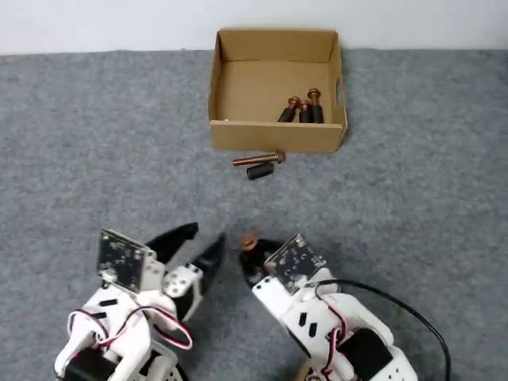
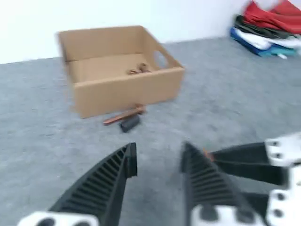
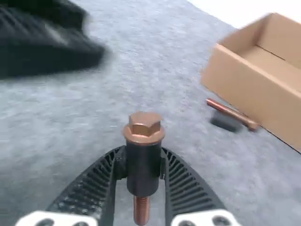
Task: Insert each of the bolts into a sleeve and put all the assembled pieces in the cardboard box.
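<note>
My right gripper [image 3: 141, 174] is shut on an assembled piece [image 3: 142, 160], a copper bolt pushed through a black sleeve; the piece's copper head [image 1: 248, 240] stands near the table's middle front. Beside it my left gripper [image 2: 157, 162] is open with nothing between its fingers [image 1: 198, 246]. The cardboard box [image 1: 274, 136] stands at the back centre and holds assembled pieces [image 1: 303, 107]. Just in front of the box lie a loose copper bolt [image 1: 258, 159] and a loose black sleeve [image 1: 259, 171]. The same bolt [image 2: 123, 116] and sleeve [image 2: 130, 123] lie ahead of the left gripper.
Grey carpet covers the table. A pile of coloured cloths [image 2: 268, 26] lies far off beyond the box in the left wrist view. A black cable [image 1: 397, 305] runs from the right arm's wrist.
</note>
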Robot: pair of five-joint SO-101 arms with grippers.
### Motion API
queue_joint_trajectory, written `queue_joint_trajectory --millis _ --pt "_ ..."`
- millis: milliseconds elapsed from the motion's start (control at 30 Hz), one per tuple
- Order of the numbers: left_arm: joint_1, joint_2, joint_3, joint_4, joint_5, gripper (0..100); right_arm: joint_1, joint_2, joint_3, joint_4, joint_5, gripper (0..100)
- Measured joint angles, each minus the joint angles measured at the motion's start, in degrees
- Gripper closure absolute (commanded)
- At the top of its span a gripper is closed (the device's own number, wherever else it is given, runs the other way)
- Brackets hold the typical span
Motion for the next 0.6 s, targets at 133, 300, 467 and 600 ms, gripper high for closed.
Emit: queue_joint_trajectory --millis 133,300,467,600 --pt "-7.03 -0.09 0.26 -2.37 0.18 100 6.77 0.00 0.00 0.00 -2.11 99.1" --pt "-14.07 -0.09 9.58 -7.30 -0.09 100 17.32 0.00 -4.13 3.96 -11.08 99.1" --pt "-19.34 0.09 20.57 -11.60 -4.92 100 21.63 0.00 -9.58 14.59 -12.13 99.1" --pt "-22.15 0.09 26.90 -14.68 -8.26 100 21.89 0.09 -13.89 17.14 -12.13 99.1"
